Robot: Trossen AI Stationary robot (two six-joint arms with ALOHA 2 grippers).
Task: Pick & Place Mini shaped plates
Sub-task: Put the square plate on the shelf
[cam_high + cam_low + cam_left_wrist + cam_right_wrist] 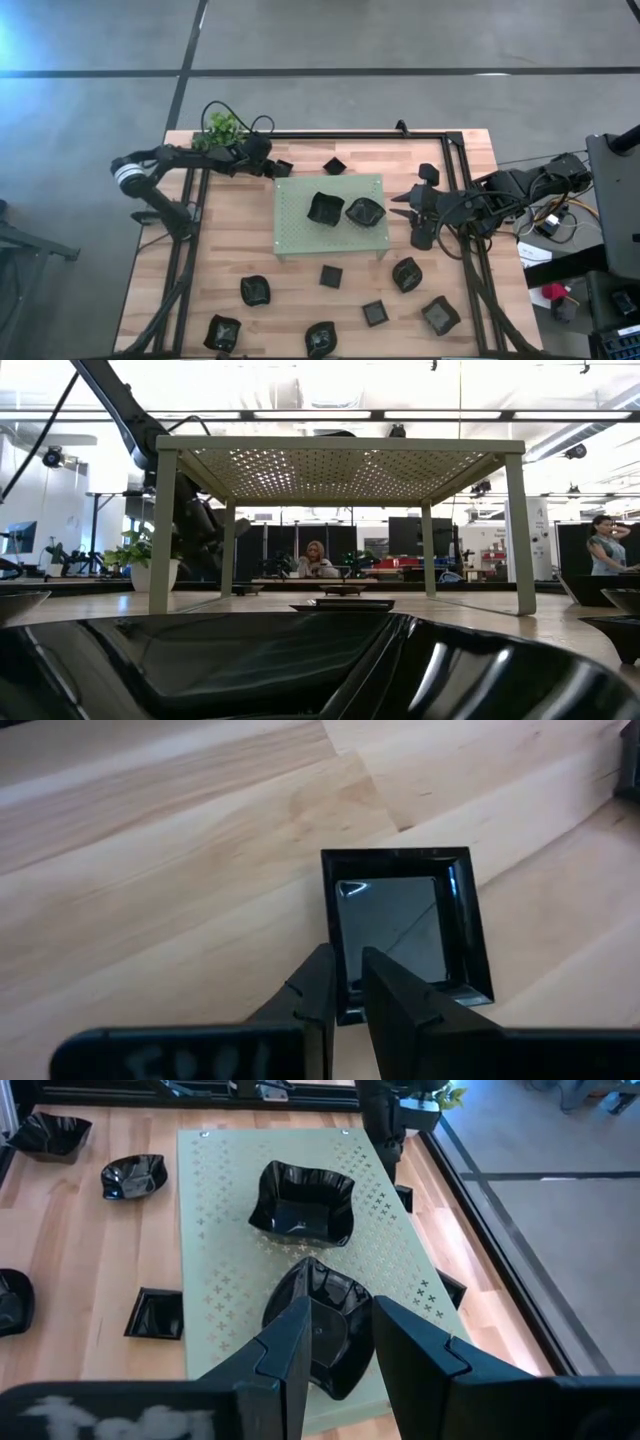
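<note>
So the left end effector point(345, 982) is down at the far corner of the tabletop point(250, 260), right next to the little plant point(222, 128), with its fingers slightly open at the near rim of a small square plate point(400, 925). The plate lies flat on the wood straight ahead of it, and the rim sits between the two fingers, so I'd call that about to grasp the plate by its edge. That makes sense, since these things are too shallow to grab any other way. The right end effector point(338, 1342) hangs just off the right edge of the green stand point(300, 235), fingers apart and holding nothing, with a wavy-edged plate point(322, 1325) on the stand right in front of it and a bigger scalloped plate point(302, 1202) just beyond. Looks like it's released that one, or is lined up over it; can't say which. Two plates are on the stand, while most of the other plates point(330, 276) are scattered on the wood on the near side. My guess is the stand's the drop spot and we're early on.
</note>
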